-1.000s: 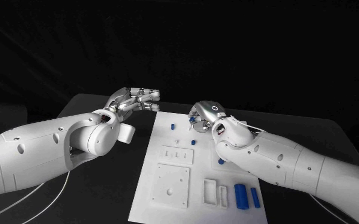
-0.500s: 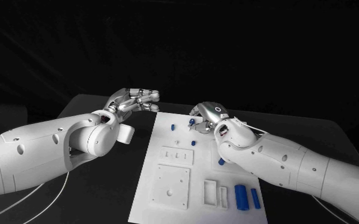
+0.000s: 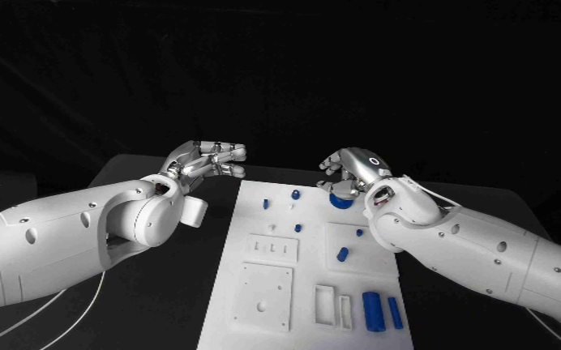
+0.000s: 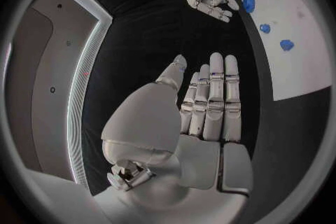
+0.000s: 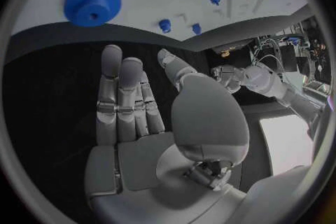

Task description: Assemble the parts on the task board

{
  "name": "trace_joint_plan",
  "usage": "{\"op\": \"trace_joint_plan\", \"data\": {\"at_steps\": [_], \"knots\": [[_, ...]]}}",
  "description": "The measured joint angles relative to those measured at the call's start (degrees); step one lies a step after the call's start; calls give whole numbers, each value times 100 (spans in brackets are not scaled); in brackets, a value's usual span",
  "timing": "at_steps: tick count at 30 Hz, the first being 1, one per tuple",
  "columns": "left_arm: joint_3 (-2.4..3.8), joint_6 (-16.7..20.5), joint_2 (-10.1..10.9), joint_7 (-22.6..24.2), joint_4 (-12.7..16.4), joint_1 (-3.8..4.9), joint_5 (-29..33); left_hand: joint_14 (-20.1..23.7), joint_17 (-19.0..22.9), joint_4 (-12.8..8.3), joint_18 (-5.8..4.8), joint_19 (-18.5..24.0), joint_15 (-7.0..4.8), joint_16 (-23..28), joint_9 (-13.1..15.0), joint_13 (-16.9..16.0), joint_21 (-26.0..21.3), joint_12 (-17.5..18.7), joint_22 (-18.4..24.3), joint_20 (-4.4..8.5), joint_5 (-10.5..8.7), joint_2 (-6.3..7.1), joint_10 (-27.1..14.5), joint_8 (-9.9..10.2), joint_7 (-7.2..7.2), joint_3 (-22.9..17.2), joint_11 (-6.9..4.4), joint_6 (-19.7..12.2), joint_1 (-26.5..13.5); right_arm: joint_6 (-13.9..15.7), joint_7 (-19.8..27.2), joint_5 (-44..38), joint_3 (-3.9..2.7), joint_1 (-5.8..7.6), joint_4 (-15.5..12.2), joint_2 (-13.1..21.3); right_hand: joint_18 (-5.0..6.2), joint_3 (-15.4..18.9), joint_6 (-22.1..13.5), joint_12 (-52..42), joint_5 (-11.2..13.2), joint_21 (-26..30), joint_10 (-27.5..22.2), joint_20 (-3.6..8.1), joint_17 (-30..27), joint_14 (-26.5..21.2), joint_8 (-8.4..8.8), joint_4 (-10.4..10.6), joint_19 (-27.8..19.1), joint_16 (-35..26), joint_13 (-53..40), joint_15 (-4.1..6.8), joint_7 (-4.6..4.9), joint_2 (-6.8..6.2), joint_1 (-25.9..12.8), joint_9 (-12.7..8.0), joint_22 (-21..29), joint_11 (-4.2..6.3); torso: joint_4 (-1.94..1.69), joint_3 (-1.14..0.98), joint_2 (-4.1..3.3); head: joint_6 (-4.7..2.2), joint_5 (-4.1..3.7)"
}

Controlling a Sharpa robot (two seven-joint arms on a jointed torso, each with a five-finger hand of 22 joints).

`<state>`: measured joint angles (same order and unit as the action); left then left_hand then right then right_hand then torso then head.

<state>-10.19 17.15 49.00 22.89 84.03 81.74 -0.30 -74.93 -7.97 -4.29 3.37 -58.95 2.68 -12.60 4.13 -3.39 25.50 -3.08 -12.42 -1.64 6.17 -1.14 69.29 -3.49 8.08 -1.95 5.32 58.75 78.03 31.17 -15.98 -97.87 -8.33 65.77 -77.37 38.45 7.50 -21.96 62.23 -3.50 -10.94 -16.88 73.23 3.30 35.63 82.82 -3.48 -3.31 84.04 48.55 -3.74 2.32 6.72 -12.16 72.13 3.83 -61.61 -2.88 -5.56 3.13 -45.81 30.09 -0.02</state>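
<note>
The white task board [image 3: 314, 262] lies in the middle of the black table. My right hand [image 3: 351, 168] hovers at its far right corner, fingers straight and apart, holding nothing. A blue gear [image 3: 341, 199] lies on the board just under it, also clear in the right wrist view as the gear [image 5: 92, 3]. Small blue pegs [image 3: 295, 195] stand in the far part of the board, and two blue cylinders [image 3: 374, 311] lie at its near right. My left hand [image 3: 211, 160] hangs off the board's far left corner, fingers straight, empty.
Raised white plates [image 3: 263, 305] and slotted blocks [image 3: 327, 305] sit on the near half of the board. Black table surface runs along both sides of the board [image 4: 301, 61]. My left arm [image 3: 105, 220] lies beside its left edge.
My right hand has moved right and off the far middle of the board, and the blue gear now shows beneath it. The left hand has hardly moved.
</note>
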Motion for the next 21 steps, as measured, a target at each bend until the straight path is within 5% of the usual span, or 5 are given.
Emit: {"op": "trace_joint_plan", "data": {"at_steps": [6, 8, 12, 17, 21], "knots": [[0, -6, 1, 3, -71, 1, 0, 0, 0, 0, 0, 0, 0, 0, 0, 0, 0, 0, 0, 0, 0, 0, 0, 0, 0, 0, 0, 0, 0, -68, 69, 146, -52, -9, -159, 279, -231, 519, -83, -104, -317, -97, 1035, 266, 129, -1, 0, -90, -1, 44, -822, 221, -102, 16, 22, 0, -144, 331, 66, -39, 18, -18, 4], [0, -9, 2, 3, -91, 1, 0, 0, 0, 0, 0, -1, 0, 0, 0, 0, 0, 0, 0, 0, 0, 0, 0, 0, 0, 0, 0, 0, 0, -124, 100, 200, -62, -19, -194, 353, -313, 975, -122, -700, -395, -223, 934, 308, 223, 28, 0, -99, -2, 62, -2341, 251, -105, 119, 151, 1, -267, 394, 83, -52, 20, -20, 12], [0, -20, -1, 5, -112, 1, 0, 0, 0, -7, 0, -1, 0, 0, 0, 0, 23, 0, -5, 0, 0, 0, 0, 0, 0, -39, 0, 0, 0, -307, 139, 288, -72, -48, -209, 455, -313, 1263, -265, -2962, -482, -822, 94, 308, 904, -91, 0, -118, -1, 570, -5099, 255, -118, 175, 208, 2, -703, 361, 113, -75, 22, -3, 19], [-2, -37, -1, 5, -120, 1, 0, 0, -1, -7, 1, -1, 0, 0, 0, 0, 22, 0, -5, 0, 0, 0, 0, 0, 0, -39, 0, 0, 0, -596, 162, 371, -76, -66, -138, 463, -313, 1308, -330, -4519, -544, -1341, 54, 258, 2061, -59, 0, -104, -3, 1180, -6195, 216, -80, 178, 205, 2, -1168, 347, 116, -80, 20, 10, -3], [-3, -49, -1, 6, -121, 1, 0, 0, -1, -7, 0, -1, 0, 0, 0, 0, 22, 0, -5, 0, 0, 0, 0, 0, 0, -39, 0, 0, 0, -790, 168, 417, -78, -76, 33, 388, -312, 1333, -356, -5008, -548, -1509, 112, 241, 2416, -41, 0, -79, 0, 1264, -6459, 198, -52, 200, 184, 2, -1333, 309, 116, -79, 16, 24, -21]]}}
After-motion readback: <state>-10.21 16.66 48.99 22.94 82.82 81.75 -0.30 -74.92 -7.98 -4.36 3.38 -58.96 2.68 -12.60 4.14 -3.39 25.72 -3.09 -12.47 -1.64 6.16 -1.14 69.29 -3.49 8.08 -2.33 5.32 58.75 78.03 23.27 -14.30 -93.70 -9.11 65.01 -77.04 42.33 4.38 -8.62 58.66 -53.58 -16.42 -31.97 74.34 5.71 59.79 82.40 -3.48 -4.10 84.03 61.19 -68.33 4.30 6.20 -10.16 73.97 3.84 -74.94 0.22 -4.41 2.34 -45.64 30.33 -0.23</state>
